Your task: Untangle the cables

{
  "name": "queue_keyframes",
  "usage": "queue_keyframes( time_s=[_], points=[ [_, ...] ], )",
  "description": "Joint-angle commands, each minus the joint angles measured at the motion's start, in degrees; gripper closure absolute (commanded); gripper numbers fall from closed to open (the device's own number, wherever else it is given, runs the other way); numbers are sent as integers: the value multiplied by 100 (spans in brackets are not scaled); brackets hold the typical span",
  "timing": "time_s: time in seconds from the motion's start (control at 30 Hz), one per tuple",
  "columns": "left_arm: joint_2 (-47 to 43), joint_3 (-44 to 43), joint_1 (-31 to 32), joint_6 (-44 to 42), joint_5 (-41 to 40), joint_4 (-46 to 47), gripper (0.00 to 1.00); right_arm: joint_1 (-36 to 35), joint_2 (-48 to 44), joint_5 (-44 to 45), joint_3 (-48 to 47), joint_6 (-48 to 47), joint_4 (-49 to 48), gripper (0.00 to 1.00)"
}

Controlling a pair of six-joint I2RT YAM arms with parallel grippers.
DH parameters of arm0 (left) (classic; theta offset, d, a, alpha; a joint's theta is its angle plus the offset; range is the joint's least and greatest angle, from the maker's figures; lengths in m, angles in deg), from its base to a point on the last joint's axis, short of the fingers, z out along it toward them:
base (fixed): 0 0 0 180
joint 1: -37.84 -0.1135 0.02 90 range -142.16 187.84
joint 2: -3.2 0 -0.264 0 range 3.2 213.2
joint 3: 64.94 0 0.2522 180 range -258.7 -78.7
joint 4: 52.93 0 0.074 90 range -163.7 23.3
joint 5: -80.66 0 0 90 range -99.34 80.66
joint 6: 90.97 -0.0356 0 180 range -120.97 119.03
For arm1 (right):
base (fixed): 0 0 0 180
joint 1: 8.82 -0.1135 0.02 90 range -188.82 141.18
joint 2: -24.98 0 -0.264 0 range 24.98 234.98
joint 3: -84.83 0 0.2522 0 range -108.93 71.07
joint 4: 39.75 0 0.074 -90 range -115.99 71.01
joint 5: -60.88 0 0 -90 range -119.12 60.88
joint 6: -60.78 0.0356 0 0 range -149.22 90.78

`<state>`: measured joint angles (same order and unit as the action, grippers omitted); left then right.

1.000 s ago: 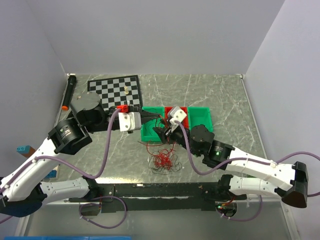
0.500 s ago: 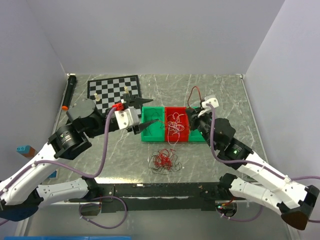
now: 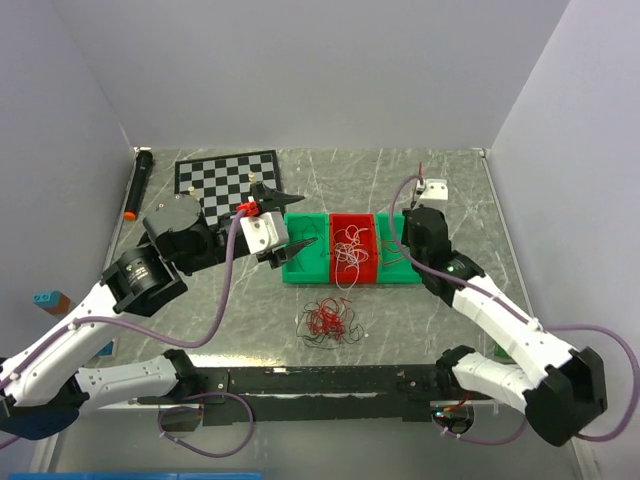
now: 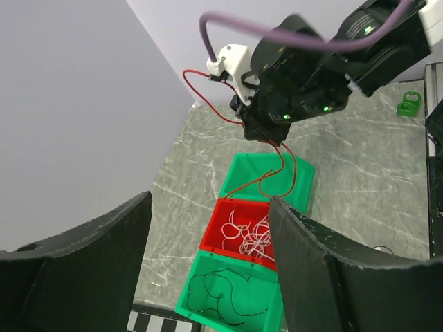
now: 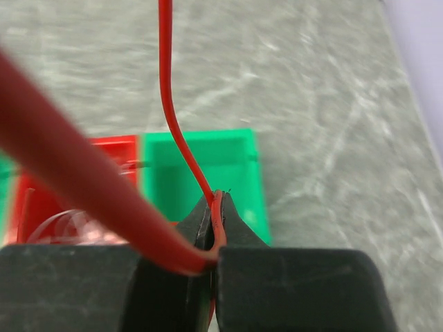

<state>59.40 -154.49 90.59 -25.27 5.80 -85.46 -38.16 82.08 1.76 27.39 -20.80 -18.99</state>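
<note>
- My right gripper is pinching one red wire, holding it high over the right green bin.
- My left gripper is spread and holds nothing.
- The cables lie tangled on the near surface.
- Next, likely: lower the wire and release it into that bin.

A grey-green marbled bench sits between pale lilac walls. At its far left corner lies a black-and-white checkerboard, and just beside that, along the left edge, a black stick with an orange band. Near the middle, three small bins stand touching in a row: a green bin, a red bin and another green bin. A blue-and-brown block rests off the bench's left side.
</note>
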Motion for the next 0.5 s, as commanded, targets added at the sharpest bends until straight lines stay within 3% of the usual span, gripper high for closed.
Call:
queue_keyframes(
  time_s=[0.0, 0.33, 0.47],
  points=[
    [-136, -77, 16, 12, -81, 66, 27, 376, 397, 796, -219, 116, -50, 100],
    [-180, 56, 16, -5, -90, 180, 30, 667, 1934, 1622, -1010, 466, 749, 100],
    [-145, 55, 16, 3, -99, 206, 31, 693, 2717, 2115, -1589, 1124, 1599, 100]
  ],
)
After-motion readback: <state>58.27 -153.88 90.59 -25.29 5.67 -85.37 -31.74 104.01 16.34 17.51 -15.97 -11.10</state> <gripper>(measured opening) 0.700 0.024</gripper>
